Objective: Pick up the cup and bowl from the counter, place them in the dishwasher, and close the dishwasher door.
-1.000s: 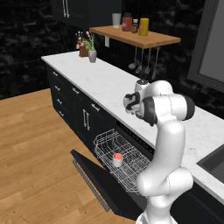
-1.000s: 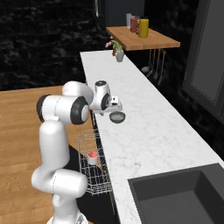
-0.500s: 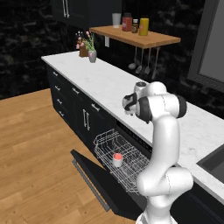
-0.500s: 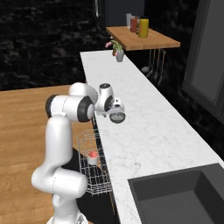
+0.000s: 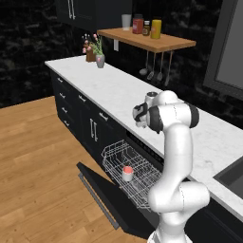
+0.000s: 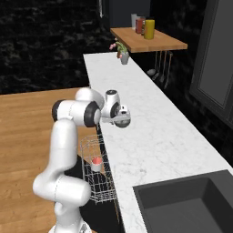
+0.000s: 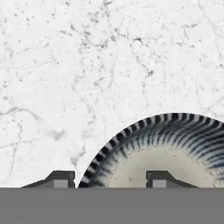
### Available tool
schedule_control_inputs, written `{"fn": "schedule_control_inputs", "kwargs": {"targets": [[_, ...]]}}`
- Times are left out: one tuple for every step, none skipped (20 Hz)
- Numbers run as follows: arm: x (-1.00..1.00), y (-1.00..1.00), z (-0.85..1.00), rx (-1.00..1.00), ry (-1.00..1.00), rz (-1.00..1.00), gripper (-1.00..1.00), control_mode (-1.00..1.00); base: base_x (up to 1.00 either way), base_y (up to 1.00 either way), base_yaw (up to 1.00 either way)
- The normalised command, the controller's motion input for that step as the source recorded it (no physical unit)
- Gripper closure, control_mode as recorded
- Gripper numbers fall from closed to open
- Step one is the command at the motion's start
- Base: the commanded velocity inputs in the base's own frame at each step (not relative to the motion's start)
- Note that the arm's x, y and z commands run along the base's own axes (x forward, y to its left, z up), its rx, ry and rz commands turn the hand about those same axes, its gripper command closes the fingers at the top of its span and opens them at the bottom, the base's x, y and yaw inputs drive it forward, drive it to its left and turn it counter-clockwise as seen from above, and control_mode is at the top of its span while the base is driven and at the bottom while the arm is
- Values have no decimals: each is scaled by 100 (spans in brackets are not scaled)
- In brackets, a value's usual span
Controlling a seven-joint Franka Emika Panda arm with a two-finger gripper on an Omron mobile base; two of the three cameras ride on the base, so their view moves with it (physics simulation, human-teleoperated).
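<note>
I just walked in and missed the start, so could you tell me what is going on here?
The white arm has its gripper down over the bowl on the marble counter, one fingertip outside the rim and one inside. The cup already sits in the dishwasher's pulled-out wire rack, and the dishwasher door hangs open.

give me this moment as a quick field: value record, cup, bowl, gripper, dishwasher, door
cup: cup upright in the dishwasher's wire rack
bowl: bowl on the counter near its front edge, under the gripper
gripper: gripper straddles the bowl's rim, one fingertip outside, one inside; whether it already grips cannot be told
dishwasher: dishwasher with the rack pulled out
door: dishwasher door dropped open
left to do: bowl into the rack, door shut
</note>
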Motion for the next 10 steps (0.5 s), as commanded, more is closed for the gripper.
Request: {"fn": "schedule_control_inputs", "kwargs": {"targets": [[20, -7, -32, 0, 0, 7, 100, -100, 0, 0, 0], [16, -9, -31, 0, 0, 7, 100, -100, 0, 0, 0], [9, -6, -31, 0, 0, 7, 100, -100, 0, 0, 0], [8, -5, -33, 0, 0, 8, 100, -100, 0, 0, 0], [2, -3, -34, 0, 1, 7, 100, -100, 0, 0, 0], [0, -1, -26, -3, 11, 0, 100, -100, 0, 0, 0], [-1, 0, -8, -6, 9, 0, 100, -100, 0, 0, 0], [-39, 5, 0, 0, 1, 0, 100, -100, 0, 0, 0], [-71, 21, 0, 1, 0, 0, 100, -100, 0, 0, 0], [-79, 36, -39, 17, 11, 0, 100, -100, 0, 0, 0]]}}
